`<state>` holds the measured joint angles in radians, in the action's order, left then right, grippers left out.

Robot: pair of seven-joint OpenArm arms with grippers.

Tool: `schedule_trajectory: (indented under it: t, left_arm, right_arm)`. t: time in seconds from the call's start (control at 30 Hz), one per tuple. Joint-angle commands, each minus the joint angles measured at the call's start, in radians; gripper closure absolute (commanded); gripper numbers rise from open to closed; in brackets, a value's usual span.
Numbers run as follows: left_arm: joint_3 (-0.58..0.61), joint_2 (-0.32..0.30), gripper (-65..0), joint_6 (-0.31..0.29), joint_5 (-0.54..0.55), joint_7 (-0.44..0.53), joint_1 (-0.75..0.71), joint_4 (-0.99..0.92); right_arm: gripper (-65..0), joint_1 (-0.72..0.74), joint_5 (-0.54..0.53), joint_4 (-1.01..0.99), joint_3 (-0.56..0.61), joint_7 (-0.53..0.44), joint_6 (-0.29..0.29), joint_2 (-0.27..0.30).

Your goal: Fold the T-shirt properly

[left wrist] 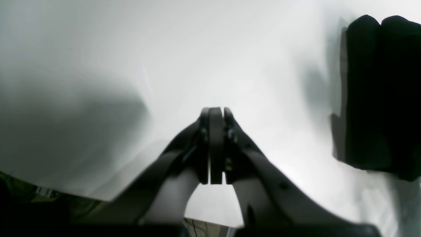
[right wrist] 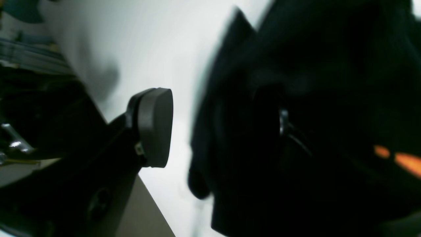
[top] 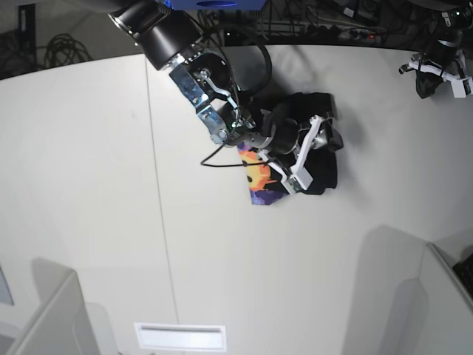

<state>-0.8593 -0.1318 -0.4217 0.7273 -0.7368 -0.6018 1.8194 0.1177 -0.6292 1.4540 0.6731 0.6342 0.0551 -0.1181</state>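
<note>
While right tool (top: 310, 151) gapes over T-shirt (top: 319, 171), empty | left tool (left wrist: 215, 113) closed, empty | white table (top: 111, 185)

Right arm (top: 194, 70): black round casing at 11 o'clock in base view, then bare metal links w/ silver brackets, thin black cable looping off. Right hand (top: 309, 151): black body, white finger frames; wrist view shows a dark grey rounded pad (right wrist: 154, 126). Left hand (left wrist: 215, 144): dark grey fingers, flat pads, small screws beside pads; white trim in base view.
</note>
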Motion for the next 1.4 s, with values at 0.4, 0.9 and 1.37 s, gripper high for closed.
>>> schedule_trajectory:
  t: [0.4,0.9,1.37]
  left_arm:
    - [-0.010,-0.013,0.0,-0.006,0.012,0.021,-0.008,0.015]
    - [0.001,-0.012,0.0,-0.006,0.016,0.021,0.016,0.024]
    - [-0.007,-0.013,0.0,-0.006,0.013,0.021,-0.008,0.021]
  right_arm:
    - [-34.1,0.102,-0.030,0.215,0.126,0.049,0.015,-0.004]
    - [0.0,0.090,-0.030,0.041,-0.171,0.045,0.015,0.073]
    - [0.0,0.204,-0.025,-0.207,-0.011,0.014,0.015,-0.012]
